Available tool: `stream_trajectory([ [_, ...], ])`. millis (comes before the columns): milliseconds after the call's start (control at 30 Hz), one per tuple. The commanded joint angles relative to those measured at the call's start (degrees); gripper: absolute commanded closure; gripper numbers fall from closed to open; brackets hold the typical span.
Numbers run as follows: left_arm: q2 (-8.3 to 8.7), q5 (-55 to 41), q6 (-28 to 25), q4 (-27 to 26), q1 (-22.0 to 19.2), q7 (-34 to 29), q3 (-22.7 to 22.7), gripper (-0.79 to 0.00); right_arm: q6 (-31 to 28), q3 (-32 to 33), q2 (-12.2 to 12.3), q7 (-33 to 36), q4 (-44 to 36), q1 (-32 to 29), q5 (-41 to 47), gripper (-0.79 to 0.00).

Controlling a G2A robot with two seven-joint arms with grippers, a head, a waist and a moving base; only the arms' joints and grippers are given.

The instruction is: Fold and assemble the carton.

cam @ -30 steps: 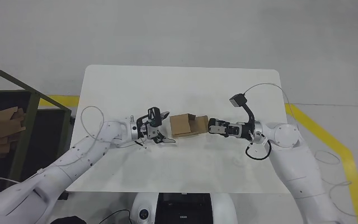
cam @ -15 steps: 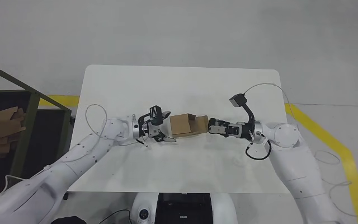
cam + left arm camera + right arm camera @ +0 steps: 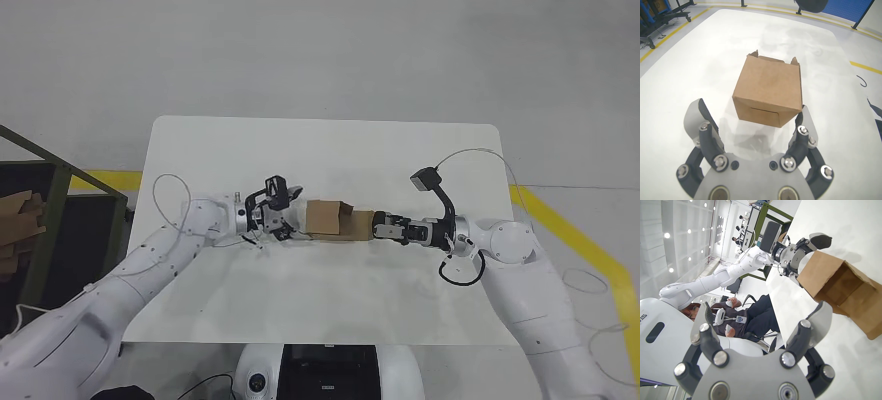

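A small brown carton [image 3: 337,221] lies on its side in the middle of the white table [image 3: 320,150]. Its closed end, with a tucked tab, faces my left gripper [image 3: 751,113]; that gripper is open, and one of its fingers [image 3: 804,117] touches the carton's [image 3: 770,91] lower corner. The other end of the carton [image 3: 840,285] gapes open with its flaps spread, facing my right gripper [image 3: 763,311]. This gripper is open and holds nothing, a short way off the opening. In the top view the left gripper [image 3: 282,213] and the right gripper [image 3: 376,227] flank the carton.
A green-framed cart [image 3: 40,215] with flat cardboard stands off the table's left edge. A thin black cable [image 3: 862,81] hangs at the right arm's wrist. Bare tabletop stretches on the far side and toward the front edge.
My left gripper has moved in from the near side to line up with the carton's closed end and now touches its corner. The right arm has stayed put.
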Motion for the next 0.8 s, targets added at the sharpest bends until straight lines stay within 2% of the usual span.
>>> stream_trajectory([
  [0, -0.22, 0.55, -1.08, 0.21, -0.12, 0.25, 0.05, -0.785, 0.00, 0.00, 0.00, 0.00, 0.00, 0.00, 0.00, -0.785],
  [267, -0.87, 4.52, -3.04, -0.52, -0.04, 0.90, 0.46, -0.785, 0.00, 0.00, 0.00, 0.00, 0.00, 0.00, 0.00, -0.785],
  [300, -0.95, 4.63, -3.08, -0.48, -0.01, 0.95, 0.38, -0.785, 0.00, 0.00, 0.00, 0.00, 0.00, 0.00, 0.00, -0.175],
  [333, -1.00, 4.64, -3.05, -0.45, 0.02, 1.00, 0.31, -0.785, 0.00, 0.00, 0.00, 0.00, 0.00, 0.00, 0.00, 0.000],
  [767, -1.89, 4.83, -2.98, -0.12, 0.46, 1.46, -1.22, -0.785, 7.52, -0.48, 1.06, -6.62, -5.16, -4.01, -13.13, 0.000],
])
